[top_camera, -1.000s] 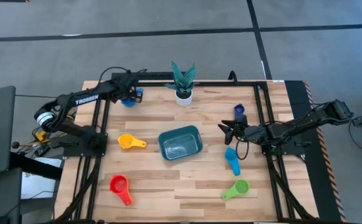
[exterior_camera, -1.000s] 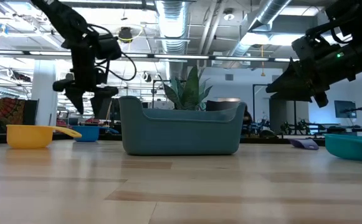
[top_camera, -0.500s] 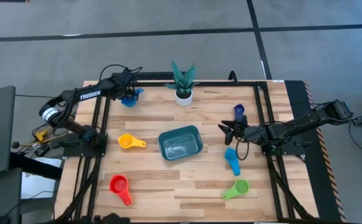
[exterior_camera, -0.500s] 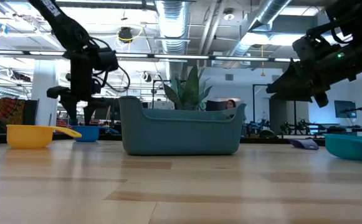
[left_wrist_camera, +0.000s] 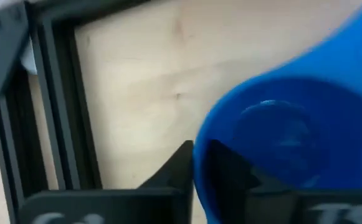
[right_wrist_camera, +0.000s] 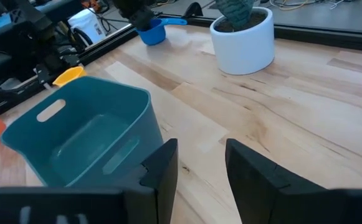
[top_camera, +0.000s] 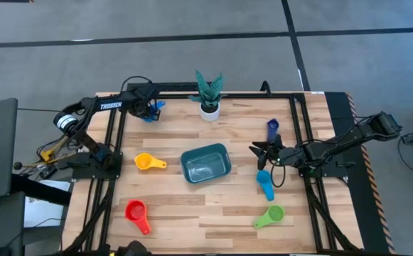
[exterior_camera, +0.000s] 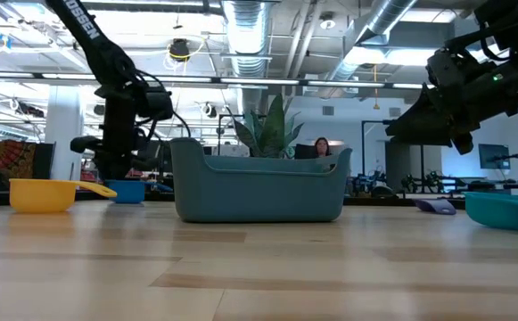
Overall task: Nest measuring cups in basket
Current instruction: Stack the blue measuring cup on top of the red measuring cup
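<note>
The blue cup (top_camera: 151, 109) sits at the table's far left, with my left gripper (top_camera: 147, 109) down on it and shut. My right gripper (top_camera: 256, 150) hovers open to the right of the teal basket (top_camera: 206, 163), nothing between its fingers. Lying loose on the table are a yellow cup (top_camera: 148, 163) left of the basket, a red cup (top_camera: 136, 212) near left, a light blue cup (top_camera: 264, 182), a green cup (top_camera: 271, 215) near right, and a dark blue cup (top_camera: 273, 126) right of centre. My left gripper holds the blue cup by its rim wall (left_wrist_camera: 200, 180), one finger (left_wrist_camera: 182, 163) outside the bowl and the other inside it. The fingers come from above, pointing down. The cup stands upright with its bottom on the table (exterior_camera: 127, 191).
A white pot with a green plant (top_camera: 209, 99) stands at the far edge, between the two arms. Black frame rails (top_camera: 114, 142) run along the table's left, right and far sides. Bare wood lies near the front edge.
My left gripper has come down onto the blue cup at the far left and has shut on its rim. The cup stays where it was on the table.
</note>
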`<action>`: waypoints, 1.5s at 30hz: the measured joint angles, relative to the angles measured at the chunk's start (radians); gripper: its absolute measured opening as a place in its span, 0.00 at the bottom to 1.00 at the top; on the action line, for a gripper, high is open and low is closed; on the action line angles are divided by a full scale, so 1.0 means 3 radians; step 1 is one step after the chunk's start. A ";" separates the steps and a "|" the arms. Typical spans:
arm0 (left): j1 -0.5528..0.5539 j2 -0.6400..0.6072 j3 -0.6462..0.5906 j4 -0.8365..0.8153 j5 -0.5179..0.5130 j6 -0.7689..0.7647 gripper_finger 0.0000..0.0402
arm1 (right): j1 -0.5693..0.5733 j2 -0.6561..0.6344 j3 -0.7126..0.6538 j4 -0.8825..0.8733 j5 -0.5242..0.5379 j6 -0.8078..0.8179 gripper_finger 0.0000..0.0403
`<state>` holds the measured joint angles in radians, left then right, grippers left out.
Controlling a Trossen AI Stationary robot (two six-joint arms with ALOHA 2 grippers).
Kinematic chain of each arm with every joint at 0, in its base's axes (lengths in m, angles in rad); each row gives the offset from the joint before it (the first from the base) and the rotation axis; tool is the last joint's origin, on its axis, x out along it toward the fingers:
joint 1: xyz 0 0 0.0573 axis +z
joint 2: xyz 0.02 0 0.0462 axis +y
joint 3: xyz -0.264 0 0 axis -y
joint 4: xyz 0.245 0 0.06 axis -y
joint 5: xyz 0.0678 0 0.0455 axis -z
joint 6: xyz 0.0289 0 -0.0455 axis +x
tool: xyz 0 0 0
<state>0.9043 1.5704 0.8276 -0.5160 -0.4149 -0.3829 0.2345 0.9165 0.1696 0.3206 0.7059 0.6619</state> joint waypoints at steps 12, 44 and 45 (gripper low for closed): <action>-0.0498 -0.0694 -0.0005 -0.0790 0.0061 0.0516 0.01 | 0.0000 0.0000 0.0000 0.0250 0.0001 -0.0023 0.32; -0.5041 -0.1313 0.0356 -0.1749 0.1025 -0.1413 0.01 | 0.0246 0.0000 0.0000 0.0952 -0.0006 -0.0104 0.27; -0.5150 -0.1245 0.0356 -0.1745 0.1044 -0.1454 0.01 | 0.0247 0.0000 0.0000 0.0963 -0.0007 -0.0104 0.27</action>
<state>-0.6406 1.1969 0.9344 -1.0395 -0.1015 -0.8190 0.3087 0.9165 0.1696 0.6094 0.7039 0.6307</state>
